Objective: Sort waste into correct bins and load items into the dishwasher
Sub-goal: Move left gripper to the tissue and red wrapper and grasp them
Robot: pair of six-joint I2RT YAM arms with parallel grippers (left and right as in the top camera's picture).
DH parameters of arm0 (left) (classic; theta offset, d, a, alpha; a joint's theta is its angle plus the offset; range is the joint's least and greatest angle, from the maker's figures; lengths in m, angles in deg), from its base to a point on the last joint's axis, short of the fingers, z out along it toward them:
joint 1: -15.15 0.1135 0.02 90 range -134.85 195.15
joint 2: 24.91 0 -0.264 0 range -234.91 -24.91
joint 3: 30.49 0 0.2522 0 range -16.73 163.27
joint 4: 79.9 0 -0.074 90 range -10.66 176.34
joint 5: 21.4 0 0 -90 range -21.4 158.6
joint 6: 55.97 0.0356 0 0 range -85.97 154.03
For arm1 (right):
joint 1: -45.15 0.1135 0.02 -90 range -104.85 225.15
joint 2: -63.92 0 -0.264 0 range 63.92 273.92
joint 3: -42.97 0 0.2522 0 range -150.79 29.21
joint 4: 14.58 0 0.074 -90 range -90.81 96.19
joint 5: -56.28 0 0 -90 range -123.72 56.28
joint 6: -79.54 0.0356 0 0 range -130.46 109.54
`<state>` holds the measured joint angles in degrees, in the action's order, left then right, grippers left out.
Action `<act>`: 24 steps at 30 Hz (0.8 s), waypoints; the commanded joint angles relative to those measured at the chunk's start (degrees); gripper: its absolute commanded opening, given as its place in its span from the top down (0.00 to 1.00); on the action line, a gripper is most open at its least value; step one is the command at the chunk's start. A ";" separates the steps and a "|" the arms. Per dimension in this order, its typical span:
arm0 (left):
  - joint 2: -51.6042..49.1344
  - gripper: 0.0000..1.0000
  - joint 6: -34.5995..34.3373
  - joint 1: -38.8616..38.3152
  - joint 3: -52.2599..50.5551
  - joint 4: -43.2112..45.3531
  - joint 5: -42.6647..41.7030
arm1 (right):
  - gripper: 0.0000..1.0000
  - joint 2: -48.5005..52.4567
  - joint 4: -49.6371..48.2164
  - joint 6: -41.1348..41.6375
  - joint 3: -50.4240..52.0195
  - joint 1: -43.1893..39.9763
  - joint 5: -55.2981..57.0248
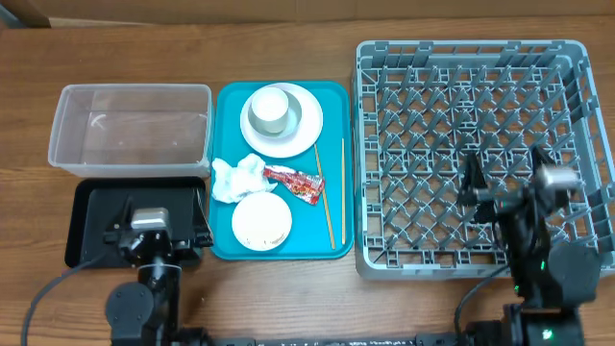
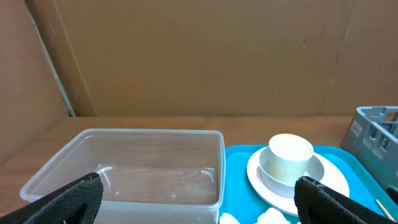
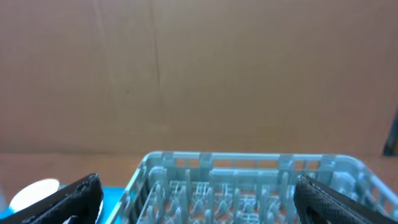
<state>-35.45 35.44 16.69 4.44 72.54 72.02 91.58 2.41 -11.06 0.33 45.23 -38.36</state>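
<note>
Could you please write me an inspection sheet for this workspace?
Surface: wooden table, no spills seen.
Job's things: tub and rack empty; black tray partly hidden; plate with cup, bowl, napkin, wrapper, chopsticks on teal tray.
Clutter: nothing seen.
Claws: left claw open over black tray; right claw open over rack.
Cables: black cable lying on table.
Surroundings: cardboard wall behind.

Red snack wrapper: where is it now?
Overhead view: the red snack wrapper lies on the teal tray, between the crumpled napkin to its left and the chopsticks to its right.
</note>
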 commanded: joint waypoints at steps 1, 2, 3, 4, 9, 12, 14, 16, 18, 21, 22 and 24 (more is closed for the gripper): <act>-8.70 0.00 0.09 0.31 7.58 -0.83 -1.07 | 0.00 9.16 3.32 0.44 -9.66 -0.15 -5.07; -11.74 0.00 0.09 0.31 9.92 -1.55 -1.64 | 0.00 11.74 5.20 0.44 -12.37 -0.15 -6.36; -14.49 0.00 0.09 0.31 12.09 -2.40 -1.99 | 0.00 13.75 6.78 0.44 -14.58 -0.15 -7.26; -18.16 0.00 0.11 0.31 15.02 -3.76 -2.82 | 0.00 16.46 9.20 0.44 -17.57 -0.15 -8.48; -32.46 0.00 0.07 0.31 27.32 -11.26 -6.97 | 0.00 24.87 18.56 0.44 -27.26 -0.15 -11.19; -41.88 0.00 0.09 0.31 36.24 -17.59 -9.25 | 0.00 28.76 23.71 0.44 -31.45 -0.15 -11.39; -48.50 0.00 0.09 0.31 42.95 -23.15 -10.47 | 0.00 30.91 26.36 0.44 -33.38 -0.15 -11.39; -54.25 0.00 0.09 0.28 49.05 -28.61 -10.97 | 0.00 32.17 27.26 0.44 -33.94 -0.15 -11.41; -60.81 0.00 0.09 -0.13 56.11 -35.23 -10.97 | 0.00 32.89 27.12 0.46 -33.94 -0.15 -11.96; -67.76 0.00 0.09 -0.87 62.12 -39.69 -10.93 | 0.00 33.11 27.15 0.46 -33.92 -0.15 -14.60; -69.42 0.00 0.09 -0.85 62.90 -39.93 -10.88 | 0.00 33.14 27.12 0.46 -33.92 -0.15 -15.63; -72.48 0.00 -1.14 -0.85 63.21 -39.54 -11.96 | 0.00 33.14 27.12 0.46 -33.92 -0.15 -17.03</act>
<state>-103.78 35.44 16.32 65.37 33.44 62.40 125.06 29.84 -10.67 -31.70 45.23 -51.94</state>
